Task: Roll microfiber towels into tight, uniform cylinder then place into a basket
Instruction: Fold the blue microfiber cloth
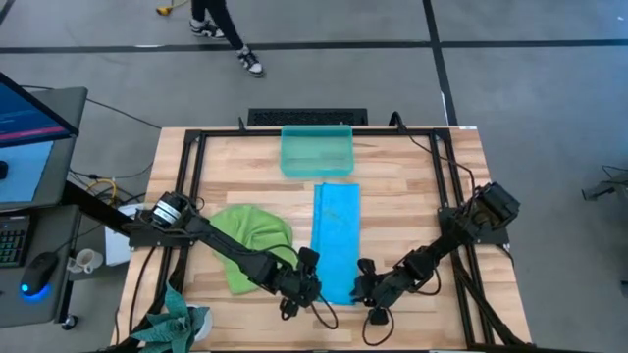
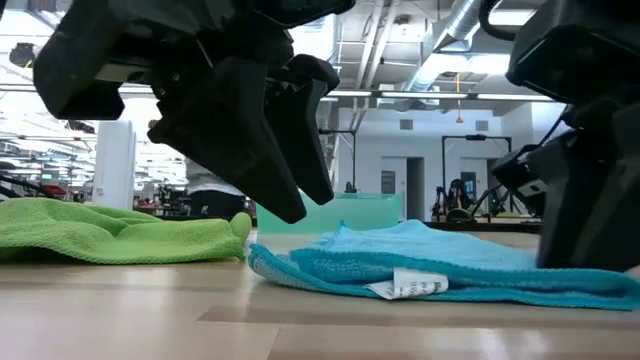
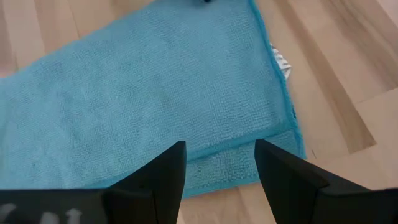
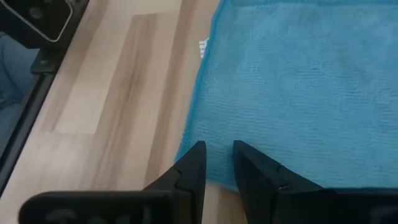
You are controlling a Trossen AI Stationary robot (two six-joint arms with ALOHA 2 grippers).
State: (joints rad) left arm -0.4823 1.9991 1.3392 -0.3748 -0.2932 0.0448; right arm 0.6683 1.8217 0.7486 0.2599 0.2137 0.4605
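Observation:
The sky-blue towel [image 1: 336, 235] lies on the table as a long narrow strip, folded in layers, running from the basket toward the near edge, with a white label [image 2: 410, 285] at its near end. The lime-green towel [image 1: 253, 235] lies crumpled to its left. The teal basket [image 1: 316, 152] stands at the far edge. My left gripper [image 3: 221, 149] hovers open over the strip's near left corner. My right gripper [image 4: 219, 146] stands over the strip's near right edge [image 4: 193, 124], its fingers a narrow gap apart with only the flat cloth showing between them. My right gripper slants down from the table's right onto the blue towel's long edge [image 4: 186, 149] near its near end. I cannot tell whether the fingertips [image 4: 198, 152] touch the cloth. The towel lies flat on the table.
Black frame rails [image 1: 191, 196] run along the table's left, right and far sides. A teal-leaved plant in a white pot stands at the near left corner. Bare wood [image 1: 402, 216] lies right of the strip. A person's legs [image 1: 221, 25] show on the floor beyond the far edge.

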